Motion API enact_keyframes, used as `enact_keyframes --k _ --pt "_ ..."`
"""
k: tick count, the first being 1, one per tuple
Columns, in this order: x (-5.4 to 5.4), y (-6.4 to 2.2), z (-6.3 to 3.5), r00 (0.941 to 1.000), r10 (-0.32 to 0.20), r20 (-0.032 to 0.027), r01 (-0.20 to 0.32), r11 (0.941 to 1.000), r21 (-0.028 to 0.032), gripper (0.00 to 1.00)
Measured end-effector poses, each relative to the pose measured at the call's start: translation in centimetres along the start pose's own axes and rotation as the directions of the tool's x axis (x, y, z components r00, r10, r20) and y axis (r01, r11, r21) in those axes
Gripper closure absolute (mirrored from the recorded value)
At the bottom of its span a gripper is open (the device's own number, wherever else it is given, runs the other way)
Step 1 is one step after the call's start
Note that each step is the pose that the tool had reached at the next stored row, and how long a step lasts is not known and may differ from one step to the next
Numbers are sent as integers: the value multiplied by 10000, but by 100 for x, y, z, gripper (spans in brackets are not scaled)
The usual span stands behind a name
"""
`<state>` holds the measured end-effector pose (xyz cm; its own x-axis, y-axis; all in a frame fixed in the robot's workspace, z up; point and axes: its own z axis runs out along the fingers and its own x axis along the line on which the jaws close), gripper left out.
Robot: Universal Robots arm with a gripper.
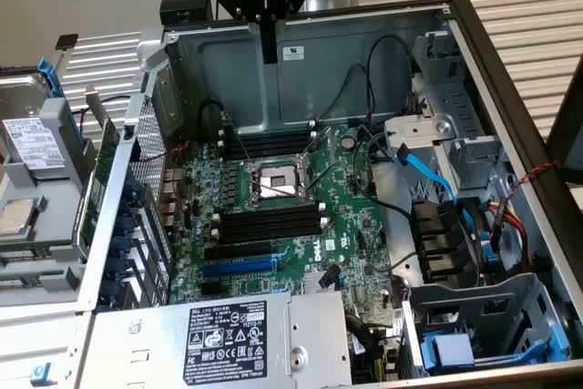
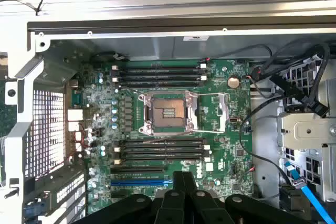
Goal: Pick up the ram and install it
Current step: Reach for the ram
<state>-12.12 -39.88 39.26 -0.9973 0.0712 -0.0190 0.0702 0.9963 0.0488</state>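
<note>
Ram (image 1: 100, 184) looks like the narrow green board standing on edge at the exterior view's left. It sits outside the open computer case (image 1: 510, 107), between the perforated wall (image 1: 150, 216) and a grey drive cage (image 1: 36, 179), well apart from the gripper (image 1: 269, 54). That hangs at top centre of the frame, above the case's back wall, jaws clenched together into one dark bar. Below it the motherboard (image 1: 355, 216) lies flat in the case. The processor socket (image 1: 273, 181) sits between two banks of black memory slots (image 1: 269, 143) with white end clips. A blue slot (image 1: 239, 264) is nearer the labelled power supply (image 1: 228, 339) at lower centre. A blue cable (image 1: 428, 170) runs down the right side. In the wrist view the gripper (image 2: 184, 195) is looking straight down into the case, and its fingers (image 2: 178, 187) meet in the middle, shut on themselves. The motherboard (image 2: 220, 129) is under it, with the processor socket (image 2: 167, 113) flanked by the memory slots (image 2: 157, 74). The blue slot (image 2: 140, 182) is just beside the fingers, and a coin battery (image 2: 233, 82) is near the far slot bank.
</note>
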Motion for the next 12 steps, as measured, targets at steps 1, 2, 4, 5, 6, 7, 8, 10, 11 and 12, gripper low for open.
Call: enact_keyframes --k 1,2,4,5,6,7,8,10,11,12 --pt "0 0 0 10000 0 0 0 10000 0 89" --pt "0 0 0 10000 0 0 0 10000 0 89" --pt "0 0 0 10000 0 0 0 10000 0 89" --pt "0 0 0 10000 0 0 0 10000 0 89" --pt "0 0 0 10000 0 0 0 10000 1 89" --pt "0 0 0 10000 0 -1 0 10000 0 89" --pt "0 0 0 10000 0 0 0 10000 0 89" --pt "0 0 0 10000 0 0 0 10000 0 89" --pt "0 0 0 10000 0 0 0 10000 0 89" --pt "0 0 0 10000 0 0 0 10000 0 89"
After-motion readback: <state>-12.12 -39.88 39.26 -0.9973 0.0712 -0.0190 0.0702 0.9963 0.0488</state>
